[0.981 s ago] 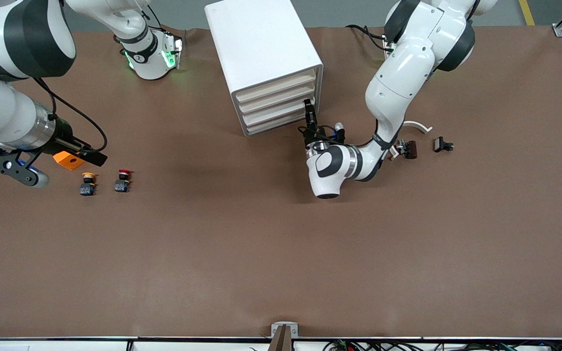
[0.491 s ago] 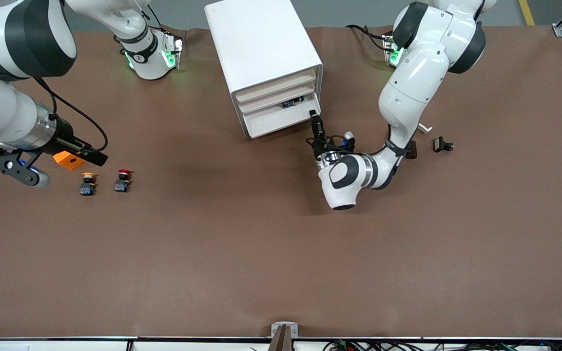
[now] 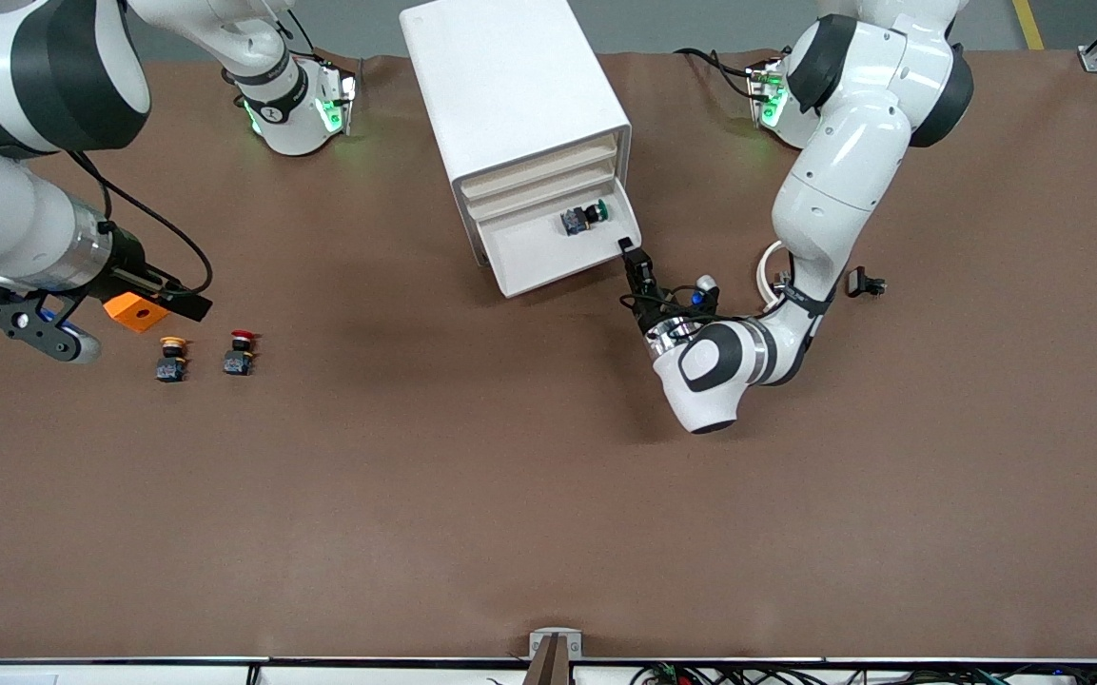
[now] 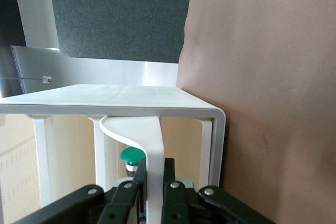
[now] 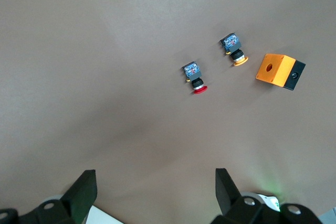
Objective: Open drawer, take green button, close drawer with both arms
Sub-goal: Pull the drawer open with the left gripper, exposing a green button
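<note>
A white cabinet (image 3: pixel 519 114) is standing on a brown table (image 3: pixel 548 495). The left gripper (image 3: pixel 636 264) is pinching the curved handle (image 4: pixel 143 145) of the drawer (image 3: pixel 558 249), which is standing pulled out. The green button (image 3: pixel 585 217) is lying inside it. To do this well, the pull probably needs to run straight along the slide and stop before the tray leaves the cabinet. The right gripper (image 5: pixel 152 195) is waiting with fingers spread, hovering over the table near an orange box (image 3: pixel 134 312), a yellow-capped button (image 3: pixel 171 359) and a red-capped button (image 3: pixel 240 353). No readable writing on these objects
</note>
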